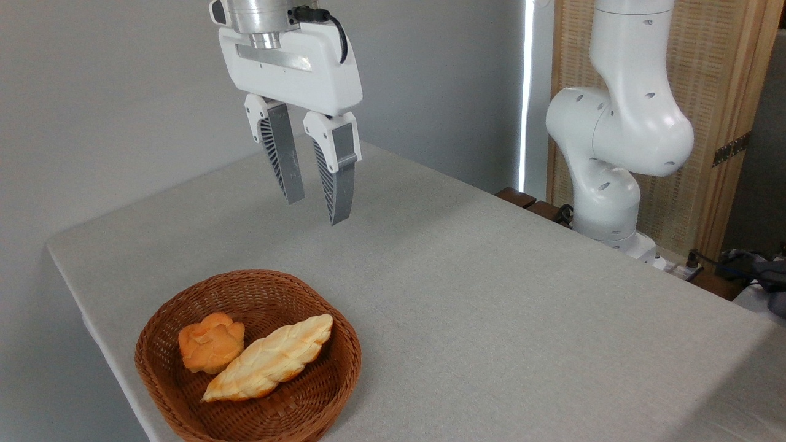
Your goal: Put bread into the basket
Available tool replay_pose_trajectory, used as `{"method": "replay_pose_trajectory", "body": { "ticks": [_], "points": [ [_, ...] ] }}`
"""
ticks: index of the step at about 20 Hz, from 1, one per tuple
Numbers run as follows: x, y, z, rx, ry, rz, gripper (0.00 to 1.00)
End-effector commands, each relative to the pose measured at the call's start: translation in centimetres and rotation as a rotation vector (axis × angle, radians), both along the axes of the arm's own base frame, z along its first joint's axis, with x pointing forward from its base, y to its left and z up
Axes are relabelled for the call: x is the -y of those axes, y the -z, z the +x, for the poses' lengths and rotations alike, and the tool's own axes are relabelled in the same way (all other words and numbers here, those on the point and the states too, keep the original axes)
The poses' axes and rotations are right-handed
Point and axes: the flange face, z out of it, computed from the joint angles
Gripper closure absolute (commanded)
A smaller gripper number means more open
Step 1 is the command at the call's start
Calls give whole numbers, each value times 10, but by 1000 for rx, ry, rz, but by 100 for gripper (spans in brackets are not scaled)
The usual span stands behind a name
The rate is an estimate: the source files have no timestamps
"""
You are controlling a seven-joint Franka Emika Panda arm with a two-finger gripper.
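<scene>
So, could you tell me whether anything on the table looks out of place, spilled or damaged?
Nothing stands out. The bread lies whole inside the basket, beside a small orange bun. The gripper hangs above the table, holding nothing. I see no crumbs or spills on the cloth.

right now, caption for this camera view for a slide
Braided bread lies in the basket beside a bun; gripper hangs above, empty, jaws open.

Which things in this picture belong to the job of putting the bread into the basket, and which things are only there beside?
Belong to the job:
- bread, lying inside the basket
- basket
- gripper, open, empty, above the table

Only there:
- small orange bun, in the basket, touching the bread
- table
</scene>
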Motion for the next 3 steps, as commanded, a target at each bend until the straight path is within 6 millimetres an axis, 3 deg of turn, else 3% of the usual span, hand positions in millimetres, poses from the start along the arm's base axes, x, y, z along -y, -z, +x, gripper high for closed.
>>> {"method": "replay_pose_trajectory", "body": {
  "ticks": [1,3],
  "points": [
    [-1,3,-3,-26,7,17,0],
    [-1,5,-2,-30,22,18,0]
  ]
}}
